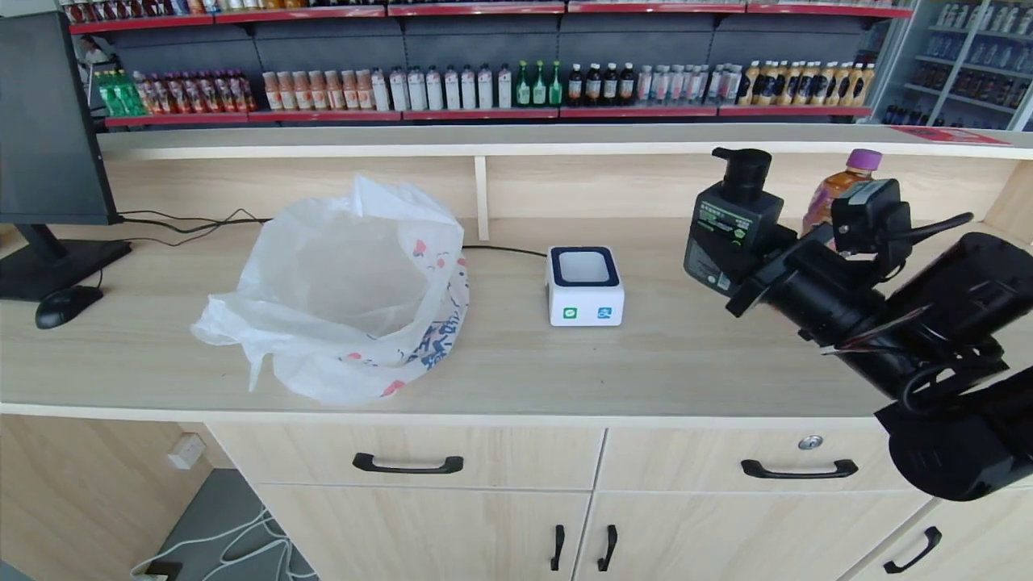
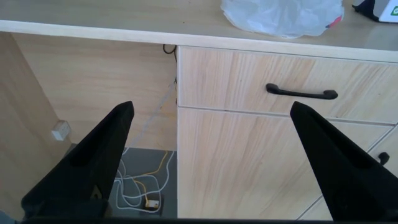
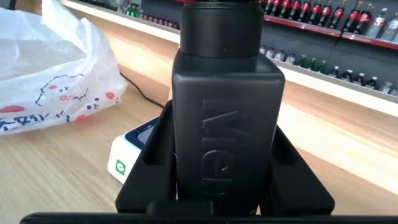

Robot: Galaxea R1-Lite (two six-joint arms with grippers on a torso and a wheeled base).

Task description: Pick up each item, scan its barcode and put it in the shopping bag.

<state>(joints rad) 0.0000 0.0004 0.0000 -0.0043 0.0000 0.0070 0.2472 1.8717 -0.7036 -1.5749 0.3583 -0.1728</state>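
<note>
Right of the scanner, the right pincer (image 1: 746, 270) is clamped on a dark grey square plastic pump bottle (image 1: 730, 222), one finger on each side of the body. Bottle is roughly upright, pump head on top, well apart from the scanner; can't tell if its base touches the light wood worktop (image 1: 565, 363). Right arm comes in low from the robot's right side, over the worktop edge.

Left pincer (image 2: 211, 168) has its fingers spread wide, nothing between them. It sits higher than the worktop, in front of its edge, facing a wooden drawer front with a black handle (image 2: 302, 93).

Small white box scanner with a dark-rimmed top window (image 1: 584, 286) sits mid-worktop, cable running behind it. White translucent plastic shopping bag with red and blue print (image 1: 347, 290) stands open on the scanner's left, near it. Orange drink bottle with a purple cap (image 1: 839, 186) stands behind the right arm, partly hidden. Black monitor (image 1: 48, 121) and black mouse (image 1: 64, 305) sit at the far left. Shelves of bottled drinks (image 1: 484, 85) run behind.
</note>
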